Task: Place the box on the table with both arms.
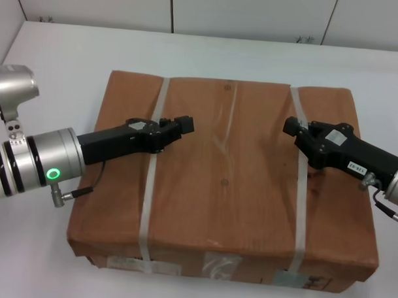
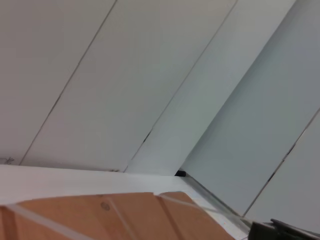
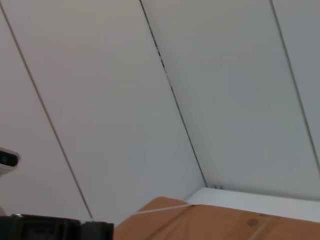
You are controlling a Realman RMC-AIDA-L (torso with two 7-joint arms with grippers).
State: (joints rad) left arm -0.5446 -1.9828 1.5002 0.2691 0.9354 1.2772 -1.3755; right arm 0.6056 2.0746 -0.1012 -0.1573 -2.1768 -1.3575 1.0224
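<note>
The box is large, flat and brown, bound by two whitish straps, with white labels on its near edge. It lies over the white table. I cannot tell whether it rests on the table or hangs just above it. My left gripper reaches in from the left and lies across the left strap on the box top. My right gripper reaches in from the right and lies across the right strap. The box top also shows in the left wrist view and the right wrist view.
White panelled walls stand behind the table's far edge. Bare tabletop lies on the left and beyond the box. The left wrist view shows the right gripper's black tip. The right wrist view shows the left gripper's black body.
</note>
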